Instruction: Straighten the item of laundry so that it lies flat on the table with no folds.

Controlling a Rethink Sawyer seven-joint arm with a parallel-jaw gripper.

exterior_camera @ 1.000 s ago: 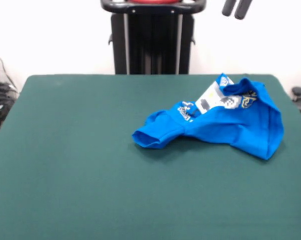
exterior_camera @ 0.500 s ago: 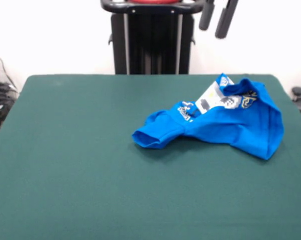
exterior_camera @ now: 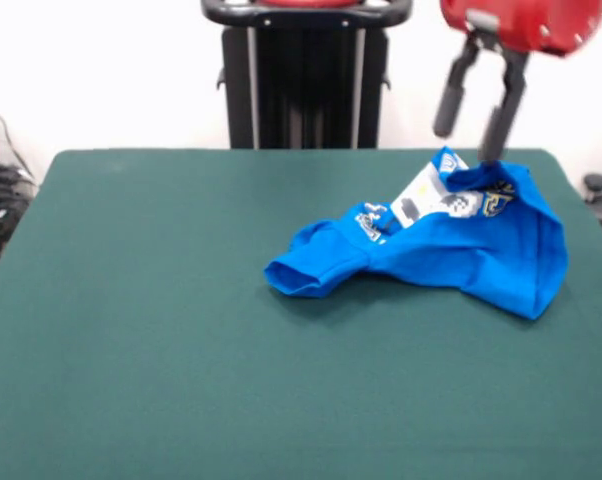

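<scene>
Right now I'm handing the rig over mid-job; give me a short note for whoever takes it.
Tool: open, empty, hanging above the far edge of the T-shirt, not touching it.
T-shirt: crumpled in a heap on the right part of the table, one sleeve sticking out to the left, print partly folded under.
Done: nothing flattened so far.
Left: grasp an edge, pull the folds out, lay it flat.
</scene>
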